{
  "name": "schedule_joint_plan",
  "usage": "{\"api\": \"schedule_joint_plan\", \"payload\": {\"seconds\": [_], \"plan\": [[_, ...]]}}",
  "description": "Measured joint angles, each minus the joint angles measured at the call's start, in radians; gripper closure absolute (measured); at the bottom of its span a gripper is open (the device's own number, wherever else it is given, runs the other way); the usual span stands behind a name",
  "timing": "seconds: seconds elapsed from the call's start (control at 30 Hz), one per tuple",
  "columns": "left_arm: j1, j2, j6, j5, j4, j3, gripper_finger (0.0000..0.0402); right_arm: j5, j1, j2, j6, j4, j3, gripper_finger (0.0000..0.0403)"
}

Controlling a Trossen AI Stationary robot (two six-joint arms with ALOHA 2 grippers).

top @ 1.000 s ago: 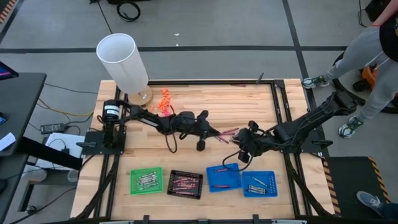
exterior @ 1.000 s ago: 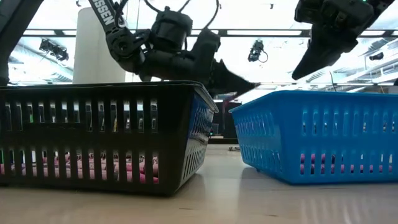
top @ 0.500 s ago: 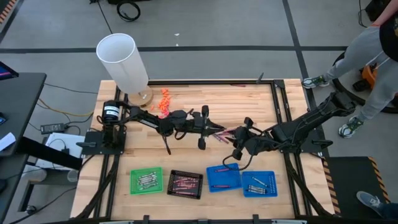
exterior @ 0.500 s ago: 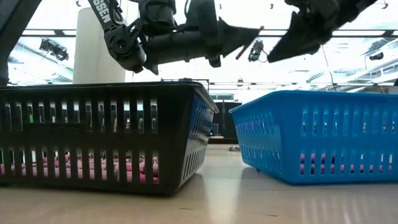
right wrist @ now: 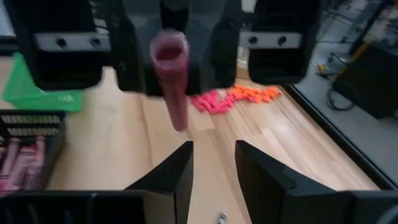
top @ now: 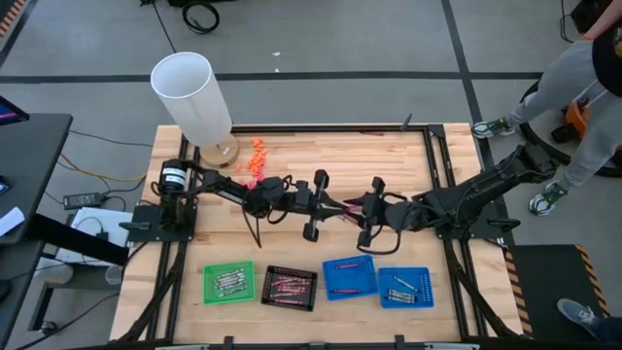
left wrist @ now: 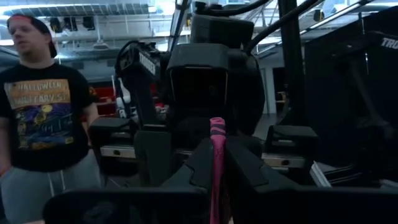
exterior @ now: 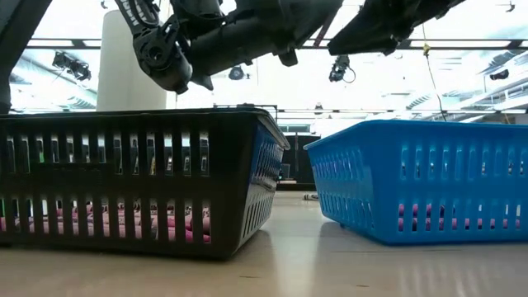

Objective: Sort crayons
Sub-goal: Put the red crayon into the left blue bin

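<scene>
My left gripper hangs above the middle of the table, shut on a maroon-pink crayon that juts out past its fingertips. Facing it from the right, my right gripper is open, its fingers a short way from the crayon's free end, with nothing between them. In the low view both grippers show high above the baskets. More crayons lie in the green, black and two blue trays near the front edge. My left gripper pinches the crayon's lower part between its two fingers. The fingers reach roughly level from the table's left and lie along the crayon. The wrapped free end sticks out beyond the fingertips toward my right gripper, lifted clear of the table.
A tall white cylinder stands at the far left corner, with a heap of orange and pink pieces beside it. A person stands off the table's right side; the same person shows in the left wrist view.
Both grippers have risen and tipped further up. My left gripper has carried the crayon up, clear of the table. My right gripper has gone toward the table's left, closing on the left gripper until the two face each other.
</scene>
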Motion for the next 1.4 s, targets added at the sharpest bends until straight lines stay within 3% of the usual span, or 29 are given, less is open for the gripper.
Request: {"api": "schedule_joint_plan", "payload": {"seconds": [0.33, 0.8, 1.2, 1.4], "plan": [[-0.002, 0.0, 0.002, 0.0, 0.015, 0.013, 0.0376, -0.106, -0.02, 0.0, -0.01, 0.007, 0.0, 0.0275], [-0.002, 0.0, 0.003, -0.001, 0.01, 0.013, 0.0376, -0.119, -0.022, 0.0, -0.078, 0.092, 0.0, 0.0278], [-0.002, 0.0, 0.002, -0.003, -0.028, 0.013, 0.0376, -0.12, -0.027, 0.0, -0.103, 0.111, 0.0, 0.0361], [-0.002, 0.0, 0.003, -0.005, -0.044, 0.015, 0.0345, -0.117, -0.027, 0.0, -0.098, 0.099, -0.001, 0.0366]]}}
